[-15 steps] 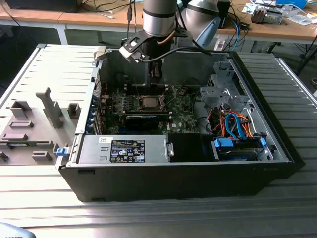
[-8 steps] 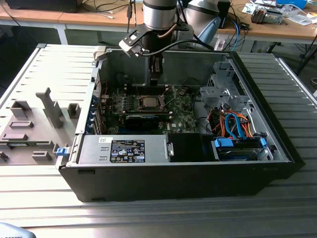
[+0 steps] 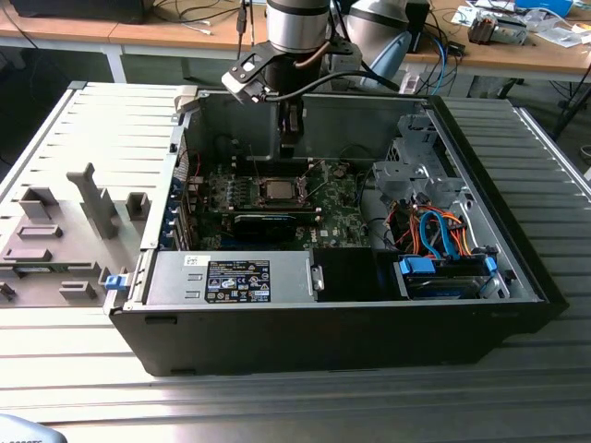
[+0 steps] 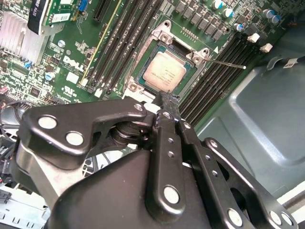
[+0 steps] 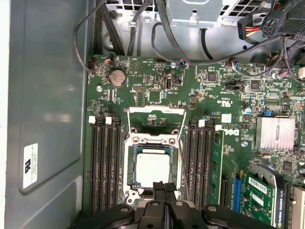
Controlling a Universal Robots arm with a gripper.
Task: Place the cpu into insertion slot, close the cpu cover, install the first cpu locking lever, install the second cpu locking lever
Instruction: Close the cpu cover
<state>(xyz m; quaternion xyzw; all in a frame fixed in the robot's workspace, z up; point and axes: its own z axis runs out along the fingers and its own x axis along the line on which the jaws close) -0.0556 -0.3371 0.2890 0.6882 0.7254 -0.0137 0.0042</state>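
The cpu (image 5: 152, 168) lies flat in the insertion slot (image 5: 128, 191) on the green motherboard, its silver top bare; it is also seen in the second wrist view as the cpu (image 4: 165, 74) and in the exterior view as the cpu (image 3: 277, 191). The cpu cover (image 5: 155, 111) stands flipped open at the slot's far side, away from the chip. A thin locking lever (image 4: 228, 63) sticks out beside the slot. My gripper (image 5: 162, 187) hangs well above the near edge of the slot, fingers pressed together with nothing between them. It is also seen as the gripper (image 4: 165, 101).
The open black computer case (image 3: 517, 268) lies on a ribbed metal table. Black memory slots (image 5: 106, 167) flank the socket on both sides. A finned heatsink (image 5: 275, 133), cables (image 3: 434, 231) and a drive bay crowd the case. Grey fixtures (image 3: 92, 198) stand at the exterior view's left.
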